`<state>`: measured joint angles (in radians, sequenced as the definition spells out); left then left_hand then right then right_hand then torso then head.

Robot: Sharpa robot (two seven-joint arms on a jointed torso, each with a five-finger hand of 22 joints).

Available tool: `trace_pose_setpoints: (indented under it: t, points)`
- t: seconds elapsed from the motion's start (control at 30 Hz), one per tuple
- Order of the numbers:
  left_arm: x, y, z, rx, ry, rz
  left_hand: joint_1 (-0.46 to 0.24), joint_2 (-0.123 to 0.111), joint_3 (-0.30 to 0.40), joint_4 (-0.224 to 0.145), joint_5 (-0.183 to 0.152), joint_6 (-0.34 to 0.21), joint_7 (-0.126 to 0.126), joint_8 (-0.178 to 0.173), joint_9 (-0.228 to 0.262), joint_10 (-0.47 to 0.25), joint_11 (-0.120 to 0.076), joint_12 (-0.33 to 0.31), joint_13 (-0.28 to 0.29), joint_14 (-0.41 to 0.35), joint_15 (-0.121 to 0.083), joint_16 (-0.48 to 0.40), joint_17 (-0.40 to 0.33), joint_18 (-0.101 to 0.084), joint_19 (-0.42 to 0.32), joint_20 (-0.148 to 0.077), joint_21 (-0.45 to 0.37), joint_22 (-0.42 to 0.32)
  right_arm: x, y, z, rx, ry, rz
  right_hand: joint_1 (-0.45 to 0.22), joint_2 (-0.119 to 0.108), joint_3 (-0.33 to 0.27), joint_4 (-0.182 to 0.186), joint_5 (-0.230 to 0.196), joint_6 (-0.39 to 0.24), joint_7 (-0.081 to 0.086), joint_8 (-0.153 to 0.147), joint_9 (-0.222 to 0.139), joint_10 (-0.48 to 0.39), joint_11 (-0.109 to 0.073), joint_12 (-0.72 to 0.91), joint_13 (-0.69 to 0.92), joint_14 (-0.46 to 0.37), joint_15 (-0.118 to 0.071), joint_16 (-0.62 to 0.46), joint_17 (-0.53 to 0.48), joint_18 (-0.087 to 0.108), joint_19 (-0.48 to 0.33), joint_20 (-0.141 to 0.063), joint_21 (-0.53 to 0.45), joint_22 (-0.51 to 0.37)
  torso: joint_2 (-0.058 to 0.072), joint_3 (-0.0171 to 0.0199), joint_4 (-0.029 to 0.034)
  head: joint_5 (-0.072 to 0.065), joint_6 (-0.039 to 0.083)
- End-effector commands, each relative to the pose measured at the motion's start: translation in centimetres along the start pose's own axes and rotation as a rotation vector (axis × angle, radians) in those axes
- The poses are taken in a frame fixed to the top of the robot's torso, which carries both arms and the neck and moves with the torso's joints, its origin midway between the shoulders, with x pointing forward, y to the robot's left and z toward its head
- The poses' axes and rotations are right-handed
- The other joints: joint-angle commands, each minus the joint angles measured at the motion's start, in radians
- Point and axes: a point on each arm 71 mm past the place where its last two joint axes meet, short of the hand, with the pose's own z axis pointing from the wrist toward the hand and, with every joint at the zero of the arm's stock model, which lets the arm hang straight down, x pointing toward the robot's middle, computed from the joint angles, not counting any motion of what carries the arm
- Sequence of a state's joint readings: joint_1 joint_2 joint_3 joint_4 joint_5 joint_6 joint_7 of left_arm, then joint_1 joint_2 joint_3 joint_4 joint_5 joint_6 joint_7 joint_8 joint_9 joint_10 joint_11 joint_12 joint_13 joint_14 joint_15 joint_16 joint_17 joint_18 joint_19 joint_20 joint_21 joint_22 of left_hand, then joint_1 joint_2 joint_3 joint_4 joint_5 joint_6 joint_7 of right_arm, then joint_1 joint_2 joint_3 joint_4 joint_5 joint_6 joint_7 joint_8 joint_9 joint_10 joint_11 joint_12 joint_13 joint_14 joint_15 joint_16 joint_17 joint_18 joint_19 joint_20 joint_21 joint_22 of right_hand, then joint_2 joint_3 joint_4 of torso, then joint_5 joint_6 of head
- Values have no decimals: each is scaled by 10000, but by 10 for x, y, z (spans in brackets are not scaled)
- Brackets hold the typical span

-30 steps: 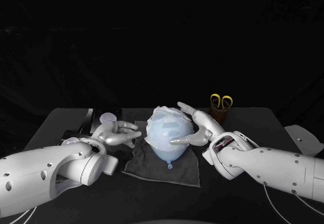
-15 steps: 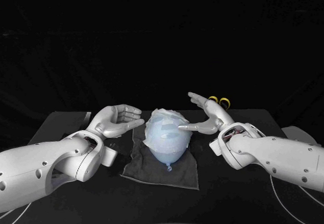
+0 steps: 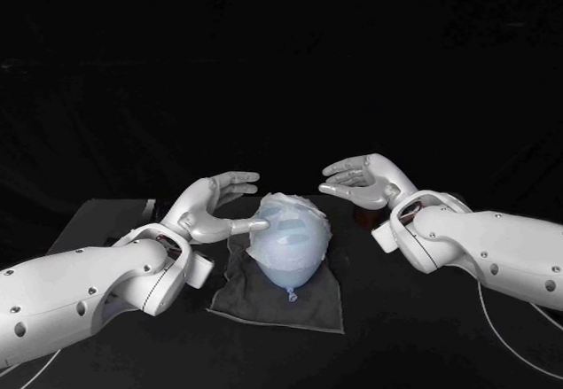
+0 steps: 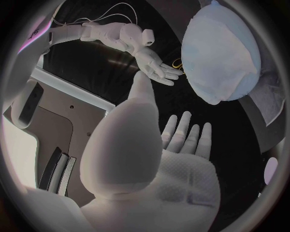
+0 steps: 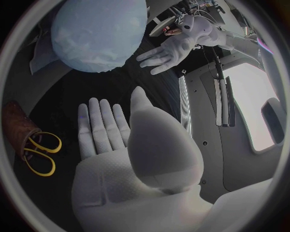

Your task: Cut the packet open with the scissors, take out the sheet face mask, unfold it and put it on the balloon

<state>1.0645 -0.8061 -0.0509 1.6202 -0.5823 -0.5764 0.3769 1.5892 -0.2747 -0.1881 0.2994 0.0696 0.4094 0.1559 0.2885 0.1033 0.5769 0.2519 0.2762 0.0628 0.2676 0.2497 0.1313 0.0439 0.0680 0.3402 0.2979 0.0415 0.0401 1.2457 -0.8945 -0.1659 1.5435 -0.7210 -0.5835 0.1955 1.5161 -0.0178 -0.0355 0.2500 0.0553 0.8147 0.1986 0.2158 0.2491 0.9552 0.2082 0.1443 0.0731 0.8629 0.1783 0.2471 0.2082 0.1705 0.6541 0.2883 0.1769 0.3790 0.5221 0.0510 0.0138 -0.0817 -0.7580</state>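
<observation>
The pale blue balloon lies on a dark cloth at the table's middle, knot toward me. The white sheet mask is draped over it, wrinkled at the far end. My left hand is raised just left of the balloon with fingers spread, its thumb close beside the balloon and holding nothing. My right hand hovers behind and right of the balloon, palm open and apart from it. In the wrist views the balloon lies beyond each open palm: the left hand and the right hand.
Yellow-handled scissors stand in a brown holder at the back right of the table, behind my right hand. A pale flat thing lies at the table's back left.
Both hands have come off the balloon and risen. The right hand moved up and back, now in front of the scissors holder. The left hand opened and lifted beside the balloon.
</observation>
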Motion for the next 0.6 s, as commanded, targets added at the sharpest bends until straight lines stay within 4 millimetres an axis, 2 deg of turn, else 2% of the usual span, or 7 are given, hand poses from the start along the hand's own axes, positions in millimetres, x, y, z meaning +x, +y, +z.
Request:
trace_pose_setpoints:
  t: [0.03, 0.1, 0.13, 0.17, 0.27, 0.47, 0.6]
  points:
    - [-1, 1, 4, -307, -582, 522, -69, -153, -147, 21, -31, -161, 913, -113, -37, -177, 33, -87, 6, -339, 106, -217, -63, -130, -310, 3, -55, -24, -1, 6, 7, 43, 995, 335, 129, 220, 123, -91, -58, 475, 439, 148, 30, 664, -239, 92, -6, 913, -280, 363, 136, 170, 781, -124, 255, -9, -2, -2, 5, -23, 24]
    - [2, -1, 6, -131, -538, 657, -83, 251, 163, -34, -82, 903, 768, 579, 236, 34, -574, 28, 60, -185, 84, -176, -31, -129, -487, 5, -60, -31, -6, 10, 14, 104, 1349, 52, 228, 302, 204, -100, -51, 731, 286, 196, 15, 1059, -400, 108, -16, 1449, -464, 563, 238, 176, 1215, -260, 379, -56, 2, -13, -4, -38, 47]
    - [4, -2, 6, 60, -425, 773, -49, 656, 569, -29, -158, 2109, 656, 1290, 521, 616, -492, 247, 119, 213, -329, -8, 46, -126, -580, 5, -58, -33, -8, 12, 17, 163, 1570, -168, 235, 324, 224, -64, -60, 830, 228, 206, 3, 1206, -468, 97, -26, 1691, -544, 658, 294, 175, 1426, -345, 449, -66, 7, -14, 1, -43, 57]
    - [6, -4, 7, 261, -302, 894, -52, 771, 669, -27, -158, 2367, 720, 1401, 571, 873, -466, 293, 119, 412, -419, 69, 82, -124, -601, 1, -54, -30, -10, 14, 20, 210, 1757, -370, 251, 326, 237, -7, -65, 927, 172, 189, -28, 1363, -531, 39, -49, 1943, -632, 738, 361, 167, 1682, -448, 509, -104, 7, -14, 1, -43, 57]
    - [13, -11, 8, 1204, 203, 1665, 2, 871, 781, -17, -162, 2665, 632, 1410, 593, 1014, -521, -55, -7, 485, -501, 18, 91, -108, -744, -14, -62, -38, -15, 18, 31, 280, 2153, -1261, 319, 270, 252, 127, -59, 1123, 55, 136, -99, 1763, -684, -63, -47, 2716, -871, 1048, 598, 170, 2349, -699, 699, -155, 9, -20, 9, -112, 108]
    - [27, -16, 4, 2570, 1209, 3258, -12, 612, 517, -3, -146, 2824, 300, 1200, 554, 514, -902, -951, -71, 418, -842, -145, 81, -51, -1042, -54, -83, -58, -21, 23, 48, 129, 2229, -2967, 622, 126, 396, 324, -26, 1486, -244, 38, -214, 2735, -1080, -130, 24, 4547, -1449, 1979, 1322, 166, 3991, -1328, 1380, -28, 18, -14, 24, -149, 158]
    - [38, -14, 2, 3144, 1788, 4143, 6, 706, 578, -9, -155, 3063, 302, 1146, 561, 1102, -895, -1092, -36, 625, -892, -129, 123, 16, -1058, -85, -68, -49, -22, 23, 60, 469, 2521, -3491, 745, -73, 676, 351, 37, 1792, -578, -102, -304, 4038, -1559, 223, 474, 6204, -1983, 3597, 2517, 139, 5511, -1933, 2331, 423, 36, -24, 26, -208, 226]
